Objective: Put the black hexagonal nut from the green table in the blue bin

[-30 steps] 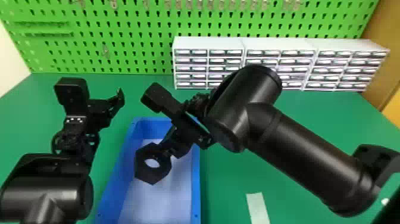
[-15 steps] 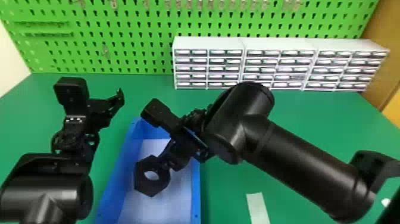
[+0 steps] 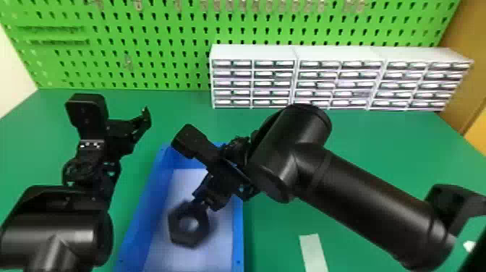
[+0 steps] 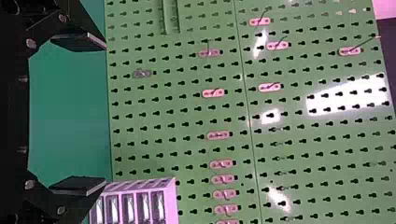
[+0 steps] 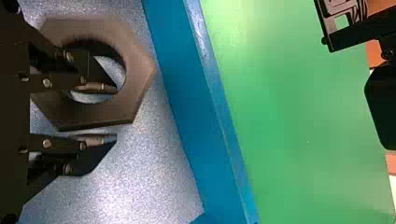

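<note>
Black hexagonal nut (image 3: 174, 231) inside blue bin (image 3: 238, 231) outline, right gripper (image 3: 207, 206) unclenched

Clock directions refer to the head view, with the centre of the bin as the dial centre. The green table (image 3: 376, 144) carries the bin. A green pegboard (image 3: 180, 77) stands at 12 o'clock, beyond the table. White drawer units (image 3: 253, 52) stand at 1 o'clock, in front of the pegboard. A pale strip (image 3: 312, 253) lies on the table between 3 and 4 o'clock. The left gripper (image 3: 143, 121) is located at 11 o'clock, outside the bin; its jaws are spread wide and grasp nothing. The right arm (image 3: 343, 188) enters from 3 to 4 o'clock and obstructs the view of the bin's 1 o'clock corner.

Count: one nut, one bin, one strip, two grippers, three drawer units. Each drawer unit has two columns of five rows.

The nut is dark and six-sided, with a flat face and a large round hole; its edges are blurred. It is located over the bin's pale floor, at the tips of the right gripper. Contact with the floor cannot be determined. In the right wrist view, the jaws of the right gripper (image 5: 109, 114) stand apart: one finger overlaps the hole, the other lies just outside the rim, with a narrow gap visible beside it
</note>
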Controlling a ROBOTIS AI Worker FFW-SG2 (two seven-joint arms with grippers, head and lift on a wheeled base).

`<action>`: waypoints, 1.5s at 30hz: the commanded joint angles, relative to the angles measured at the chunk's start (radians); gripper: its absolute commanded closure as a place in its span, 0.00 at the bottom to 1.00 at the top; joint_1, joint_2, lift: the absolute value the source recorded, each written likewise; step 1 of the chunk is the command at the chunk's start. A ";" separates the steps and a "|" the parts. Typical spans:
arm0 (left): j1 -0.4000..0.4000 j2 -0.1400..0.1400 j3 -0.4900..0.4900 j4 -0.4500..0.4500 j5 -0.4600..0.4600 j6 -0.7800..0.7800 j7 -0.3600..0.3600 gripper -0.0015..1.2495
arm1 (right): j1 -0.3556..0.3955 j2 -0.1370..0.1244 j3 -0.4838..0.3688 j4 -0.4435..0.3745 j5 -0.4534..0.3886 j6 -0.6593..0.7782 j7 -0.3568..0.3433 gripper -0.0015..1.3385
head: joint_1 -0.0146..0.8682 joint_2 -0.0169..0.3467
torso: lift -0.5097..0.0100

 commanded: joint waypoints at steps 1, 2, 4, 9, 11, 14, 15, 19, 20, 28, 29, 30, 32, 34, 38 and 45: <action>0.000 0.000 0.000 0.000 0.000 0.000 0.000 0.20 | 0.000 -0.002 -0.001 0.002 -0.004 -0.002 0.000 0.49 | 0.79 0.19 | 0.80; 0.000 0.002 0.000 0.000 0.000 0.000 0.000 0.20 | 0.000 -0.003 -0.001 0.002 -0.004 -0.002 0.000 0.46 | 0.79 0.19 | 0.80; 0.000 0.000 0.000 0.000 0.000 0.000 0.000 0.20 | 0.000 -0.003 -0.001 0.002 -0.004 -0.002 0.000 0.39 | 0.79 0.19 | 0.80; 0.000 0.000 -0.001 0.000 -0.002 0.002 0.000 0.20 | 0.000 -0.005 -0.004 0.002 -0.004 -0.002 -0.002 0.31 | 0.79 0.19 | 0.80; 0.000 0.000 -0.003 0.000 -0.003 0.002 0.000 0.20 | -0.001 -0.005 -0.007 0.002 -0.003 -0.002 -0.002 0.30 | 0.79 0.19 | 0.80; 0.000 0.000 -0.003 0.000 -0.005 0.002 0.000 0.20 | 0.000 -0.007 -0.016 0.002 -0.003 -0.002 -0.002 0.30 | 0.79 0.19 | 0.80; 0.002 0.002 -0.003 0.000 -0.005 0.002 0.000 0.20 | 0.000 -0.007 -0.021 0.002 -0.003 -0.002 -0.002 0.30 | 0.79 0.19 | 0.80; 0.002 0.000 -0.003 0.000 -0.005 0.002 0.000 0.20 | 0.003 -0.013 -0.065 -0.012 -0.003 0.003 0.000 0.30 | 0.79 0.19 | 0.80; 0.002 0.000 -0.003 0.000 -0.005 0.002 0.000 0.20 | 0.005 -0.014 -0.078 -0.018 0.001 0.006 0.000 0.30 | 0.79 0.19 | 0.80; 0.002 0.002 -0.003 0.000 -0.005 0.002 0.000 0.20 | 0.038 -0.020 -0.229 -0.095 0.050 0.018 0.000 0.30 | 0.79 0.19 | 0.80; 0.003 0.002 -0.003 0.000 -0.005 0.002 0.000 0.20 | 0.043 -0.020 -0.249 -0.106 0.057 0.020 0.000 0.30 | 0.79 0.19 | 0.80; 0.003 0.002 -0.005 0.000 -0.005 0.002 0.000 0.20 | 0.046 -0.020 -0.266 -0.113 0.063 0.021 0.000 0.30 | 0.79 0.19 | 0.80; 0.002 0.002 -0.005 0.000 -0.005 0.002 0.000 0.20 | 0.054 -0.019 -0.306 -0.129 0.071 0.021 0.000 0.30 | 0.79 0.19 | 0.80; 0.002 0.000 -0.005 0.000 -0.005 0.002 0.000 0.20 | 0.066 -0.017 -0.344 -0.144 0.090 0.021 0.000 0.30 | 0.79 0.19 | 0.80; 0.002 0.002 -0.006 0.000 -0.005 0.002 0.000 0.20 | 0.092 -0.016 -0.415 -0.165 0.111 0.016 0.000 0.30 | 0.79 0.19 | 0.80; 0.002 0.000 -0.006 0.000 -0.003 0.002 0.000 0.20 | 0.150 -0.014 -0.547 -0.198 0.159 -0.031 0.003 0.30 | 0.79 0.19 | 0.80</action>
